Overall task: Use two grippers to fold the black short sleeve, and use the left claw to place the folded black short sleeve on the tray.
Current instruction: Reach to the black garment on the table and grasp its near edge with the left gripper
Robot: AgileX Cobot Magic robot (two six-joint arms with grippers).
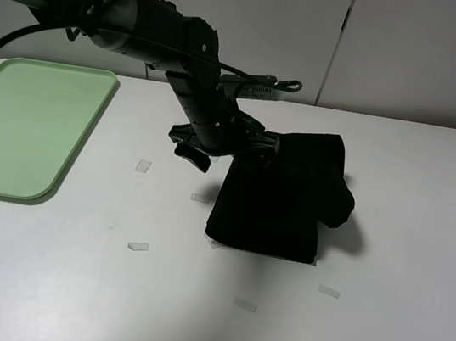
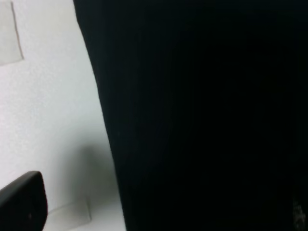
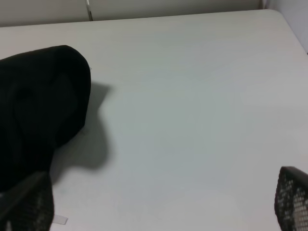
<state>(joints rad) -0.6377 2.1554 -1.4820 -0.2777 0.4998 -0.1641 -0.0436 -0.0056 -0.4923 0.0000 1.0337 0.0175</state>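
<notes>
Shirt: black short sleeve [image 1: 280, 194] folded into a rough rectangle, lying near mid-table, a bit right of centre on the white table [image 1: 396, 196]; far-right part bunched up and raised. Left end effector [image 1: 227, 146] sits at the shirt's upper-left corner, arm reaching in from upper left; one dark finger [image 1: 194, 156] shows just off the cloth edge. It's open, not gripping – left wrist cam mostly filled w/ black fabric [image 2: 202, 115], only one finger tip [image 2: 24, 202] over bare table. Right end effector [image 3: 159, 204] spread wide, nothing between its mesh pads [image 3: 291, 202], shirt [image 3: 38, 110] off to one side. Green tray [image 1: 20, 127] at left edge of table, well apart from shirt. Small clear tape bits [image 1: 138, 246] scattered on table.
</notes>
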